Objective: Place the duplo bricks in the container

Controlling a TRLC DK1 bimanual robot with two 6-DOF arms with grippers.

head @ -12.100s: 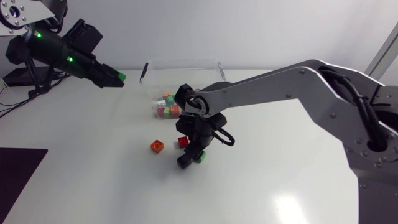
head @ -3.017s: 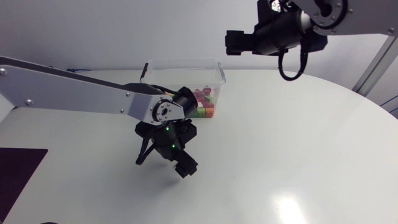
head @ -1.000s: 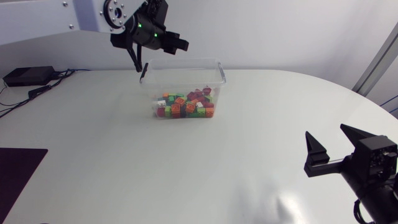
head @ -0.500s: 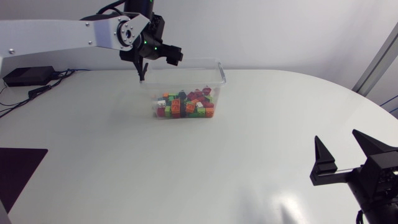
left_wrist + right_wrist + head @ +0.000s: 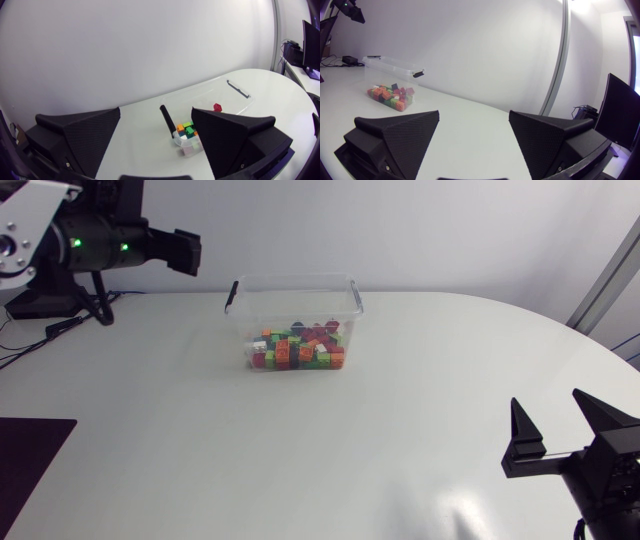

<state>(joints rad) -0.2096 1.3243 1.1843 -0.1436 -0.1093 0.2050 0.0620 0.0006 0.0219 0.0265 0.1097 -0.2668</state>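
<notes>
The left gripper (image 5: 156, 114) and right gripper (image 5: 474, 114) both gape wide, holding nothing, while duplo bricks (image 5: 298, 350) lie in the container (image 5: 352, 288) near the table's (image 5: 300, 460) far edge.

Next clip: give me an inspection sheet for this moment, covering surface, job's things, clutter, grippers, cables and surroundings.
Surface: white table, no spill or mark seen.
Job's things: clear container upright and open-topped toward the far side; duplo bricks heaped inside it; none seen loose on the table.
Clutter: dark mat at the near left corner.
Grippers: left gripper off to the container's left, over the far left of the table, fingers open, empty; right gripper at the near right, fingers open, empty.
Cables: black cable at the far left edge, apart from the container.
Surroundings: wall behind the table, monitor off to the right.
</notes>
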